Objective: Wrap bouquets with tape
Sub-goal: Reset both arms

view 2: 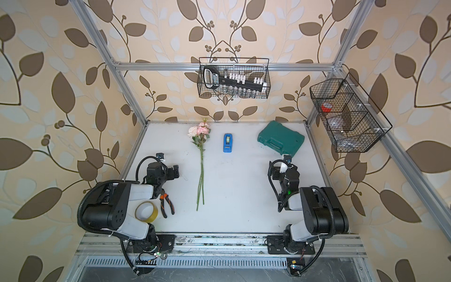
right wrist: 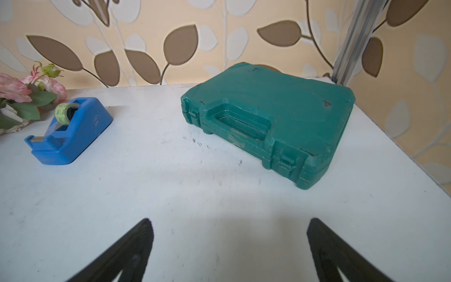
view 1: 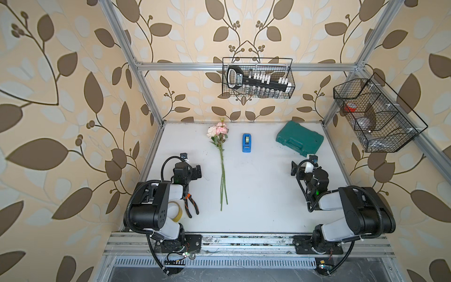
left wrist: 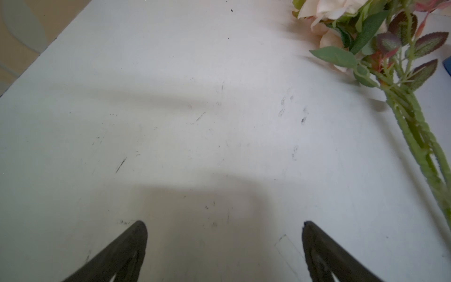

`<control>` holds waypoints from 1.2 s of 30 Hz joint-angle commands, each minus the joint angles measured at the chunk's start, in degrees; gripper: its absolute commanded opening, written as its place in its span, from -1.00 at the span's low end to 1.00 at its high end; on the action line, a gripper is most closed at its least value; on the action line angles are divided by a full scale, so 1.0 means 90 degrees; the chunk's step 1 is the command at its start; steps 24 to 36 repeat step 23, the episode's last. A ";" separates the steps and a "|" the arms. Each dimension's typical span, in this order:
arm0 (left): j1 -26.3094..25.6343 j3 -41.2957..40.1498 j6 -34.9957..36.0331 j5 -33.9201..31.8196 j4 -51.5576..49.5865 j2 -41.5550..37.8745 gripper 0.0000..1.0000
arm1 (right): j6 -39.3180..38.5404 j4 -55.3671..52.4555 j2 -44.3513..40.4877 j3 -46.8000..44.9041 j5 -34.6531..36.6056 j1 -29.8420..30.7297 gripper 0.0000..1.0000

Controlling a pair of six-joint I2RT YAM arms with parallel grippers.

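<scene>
The bunch of pink and cream fabric roses on long thin green stems (view 1: 222, 168) lies flat on the white tabletop (view 1: 258, 195). Its long axis runs near to far: the flower heads are at the far end by the back wall and the cut stem ends point toward the robot's base.

The left gripper (left wrist: 224, 227) hovers over bare table with its two dark fingers spread wide and nothing between them. The stems pass just to its right, roughly parallel to the way it faces. It therefore probably needs only a sideways shift to close across the stems, not along them.

The small blue plastic tape dispenser with its pale greenish roll (view 1: 246, 142) stands to the right of the flower heads, near them but apart. The teal moulded tool case (view 1: 300, 141) sits further right.

The right gripper (right wrist: 230, 221) is likewise spread and empty, and the dispenser lies ahead of it and to its left.

In both top views the wrists seem to hide the fingertips, so their exact height is hard to judge. The left arm is clearly nearer the stems, while the dispenser sits about midway between the arms.
</scene>
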 commanded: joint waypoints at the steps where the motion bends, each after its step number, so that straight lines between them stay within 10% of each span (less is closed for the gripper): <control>1: 0.0006 0.0066 0.0175 0.0169 0.0427 -0.0125 0.98 | -0.0048 0.0186 -0.0008 0.0131 -0.0087 -0.0016 0.99; 36: -0.0163 0.0059 0.0278 -0.0040 0.0446 -0.0153 0.98 | -0.0077 0.0222 -0.0062 0.0084 -0.0104 0.0004 0.99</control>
